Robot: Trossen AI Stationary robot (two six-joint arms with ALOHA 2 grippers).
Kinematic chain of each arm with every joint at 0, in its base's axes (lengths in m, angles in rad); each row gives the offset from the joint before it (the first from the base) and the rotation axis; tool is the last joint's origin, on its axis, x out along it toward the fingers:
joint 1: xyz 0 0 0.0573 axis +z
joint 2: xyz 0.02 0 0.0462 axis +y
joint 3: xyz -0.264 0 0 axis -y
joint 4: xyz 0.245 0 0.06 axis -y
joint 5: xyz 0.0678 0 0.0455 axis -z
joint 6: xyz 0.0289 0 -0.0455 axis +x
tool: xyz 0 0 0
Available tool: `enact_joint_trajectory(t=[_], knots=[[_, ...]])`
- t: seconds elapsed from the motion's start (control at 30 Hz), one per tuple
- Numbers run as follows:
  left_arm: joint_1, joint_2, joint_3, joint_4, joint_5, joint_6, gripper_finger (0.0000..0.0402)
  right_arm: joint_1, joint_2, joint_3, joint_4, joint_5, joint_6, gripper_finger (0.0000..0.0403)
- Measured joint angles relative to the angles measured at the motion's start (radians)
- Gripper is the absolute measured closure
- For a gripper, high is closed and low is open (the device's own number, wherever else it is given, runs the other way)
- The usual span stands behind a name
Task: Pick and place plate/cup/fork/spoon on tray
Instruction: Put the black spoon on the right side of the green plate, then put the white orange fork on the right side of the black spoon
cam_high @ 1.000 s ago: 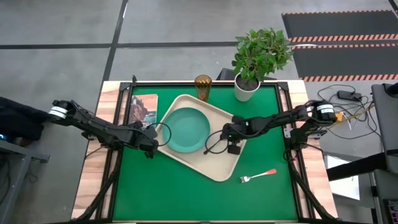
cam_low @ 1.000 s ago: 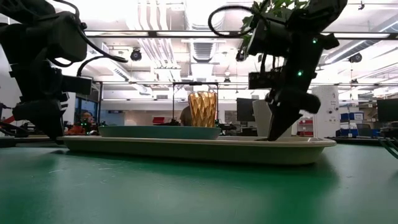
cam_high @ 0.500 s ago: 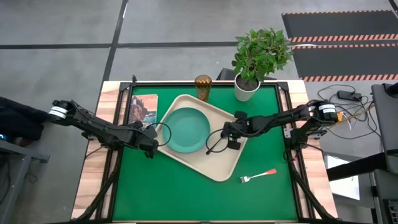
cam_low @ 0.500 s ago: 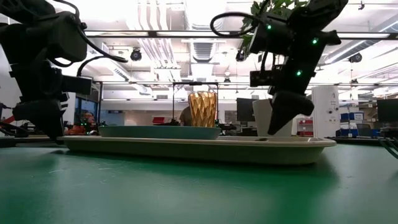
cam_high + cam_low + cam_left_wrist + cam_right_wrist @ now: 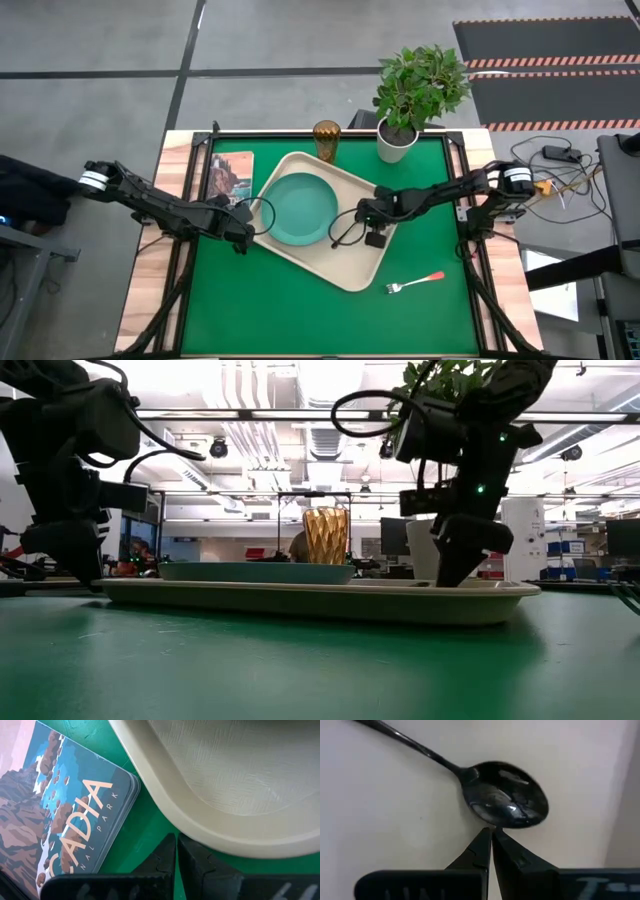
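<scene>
The cream tray (image 5: pixel 345 265) lies skewed in the table's middle, with the teal plate (image 5: pixel 300 207) resting on its left part. The dark spoon (image 5: pixel 505 805) lies flat on the tray floor (image 5: pixel 395 820). My right gripper (image 5: pixel 491 836) is shut and points down, its tips at the spoon bowl's rim, low over the tray (image 5: pixel 447 575). My left gripper (image 5: pixel 176 851) is shut at table height, beside the tray's left corner (image 5: pixel 245 238). The amber cup (image 5: pixel 326 138) stands on the table beyond the tray. The red-handled fork (image 5: pixel 415 282) lies on the table at the near right. My right gripper's shut fingertips (image 5: pixel 482 837) stand right at the edge of the spoon's bowl (image 5: pixel 492 822), coming from above; I cannot tell whether they touch it. My left gripper's shut fingers (image 5: pixel 192 855) stand close under the tray's rim (image 5: pixel 215 842); I cannot tell whether they touch it.
A picture-covered book (image 5: pixel 231 178) lies on the table left of the tray, close to my left gripper. A white pot with a green plant (image 5: pixel 397 143) stands at the far right, next to the cup. The nearest strip of the green mat (image 5: pixel 300 310) is bare.
My right gripper rose off the tray floor about half a second ago and has come down again close over the tray, staying over the same part of it. The left arm has kept still.
</scene>
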Motion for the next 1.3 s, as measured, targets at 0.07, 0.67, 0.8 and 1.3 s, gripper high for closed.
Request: enact_joint_trajectory(t=[0.07, 0.67, 0.8, 1.3], knots=[[0.000, 0.000, 0.000, 0.000, 0.000, 0.000, 0.0401, -0.001, 0.005, 0.000, 0.016, 0.014, -0.001, 0.0394], [0.000, 0.000, 0.000, 0.000, 0.000, 0.000, 0.0401, -0.064, -0.001, 0.000, 0.098, 0.060, -0.029, 0.0394], [0.000, 0.000, 0.000, 0.000, 0.000, 0.000, 0.0401, -0.075, -0.001, 0.000, 0.126, 0.070, -0.039, 0.0394], [0.000, 0.000, 0.000, 0.000, 0.000, 0.001, 0.0401, 0.009, -0.179, -0.001, 0.058, -0.040, 0.086, 0.0394]])
